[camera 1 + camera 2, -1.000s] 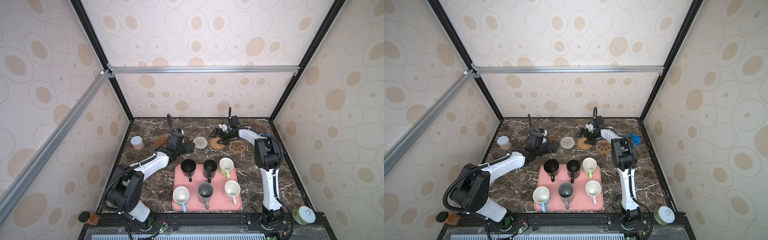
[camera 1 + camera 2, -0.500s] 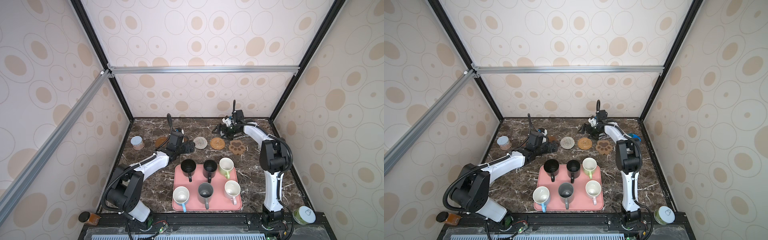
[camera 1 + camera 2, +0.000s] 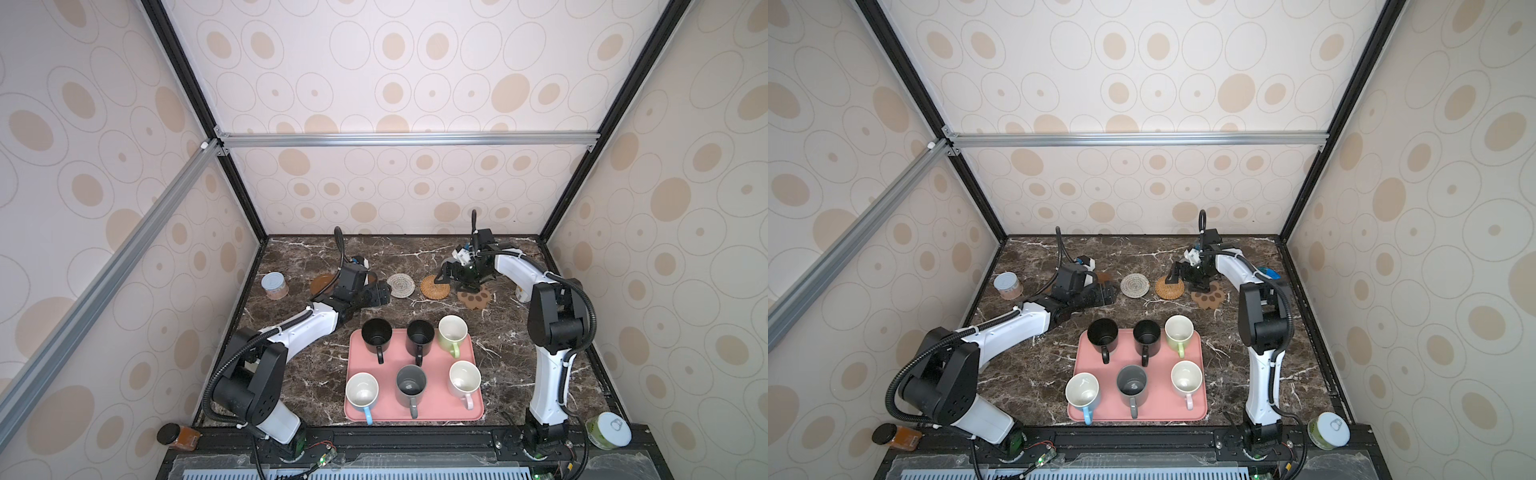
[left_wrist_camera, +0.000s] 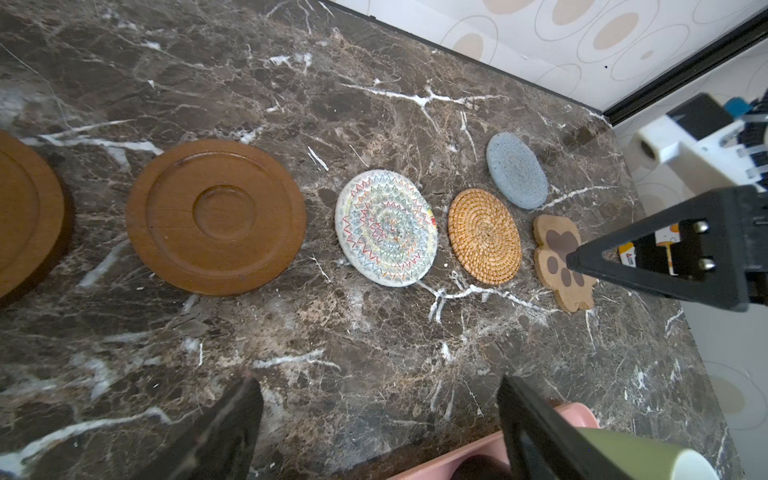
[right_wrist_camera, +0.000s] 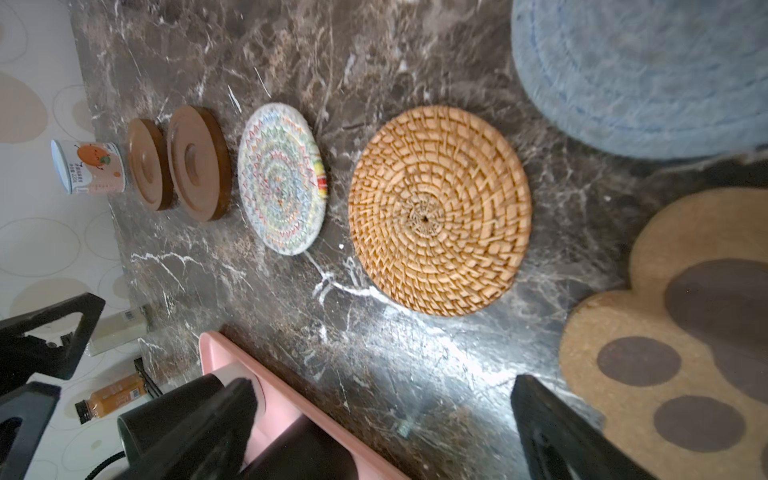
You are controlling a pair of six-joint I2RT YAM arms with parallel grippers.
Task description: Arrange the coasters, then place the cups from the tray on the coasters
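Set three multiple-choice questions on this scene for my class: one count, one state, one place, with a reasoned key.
1. How many coasters are out? A four; B six; C eight.
2. The right pincer is: A open and empty; B shut on a coaster; C shut and empty.
3. The mugs stand: A on the coasters; B on the pink tray; C in the right pincer.
Key: 1 B, six show in the left wrist view. 2 A, its jaws stand apart, nothing between. 3 B, all six sit there in both top views.
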